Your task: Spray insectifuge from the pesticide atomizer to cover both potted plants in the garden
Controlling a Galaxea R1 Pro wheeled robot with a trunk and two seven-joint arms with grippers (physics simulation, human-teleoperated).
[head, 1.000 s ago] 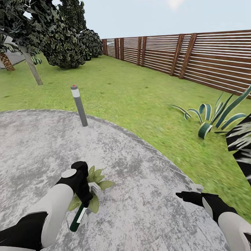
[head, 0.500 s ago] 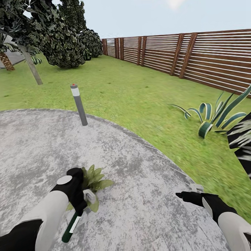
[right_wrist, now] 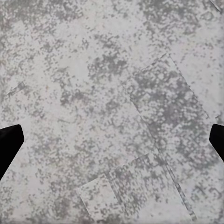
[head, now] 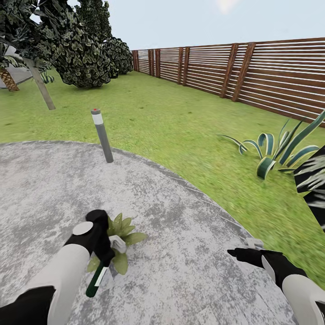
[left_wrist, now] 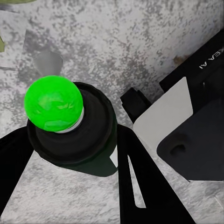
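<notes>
Paved patch (head: 189, 212): rough, mottled grey stone. Pesticide atomizer (left_wrist: 74, 135): dark green body, glossy green cap. Fence (head: 271, 76): brown slatted wood.

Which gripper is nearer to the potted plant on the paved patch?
Left. The left gripper, holding the pesticide atomizer, is right beside the potted plant; the right gripper is apart.
</notes>
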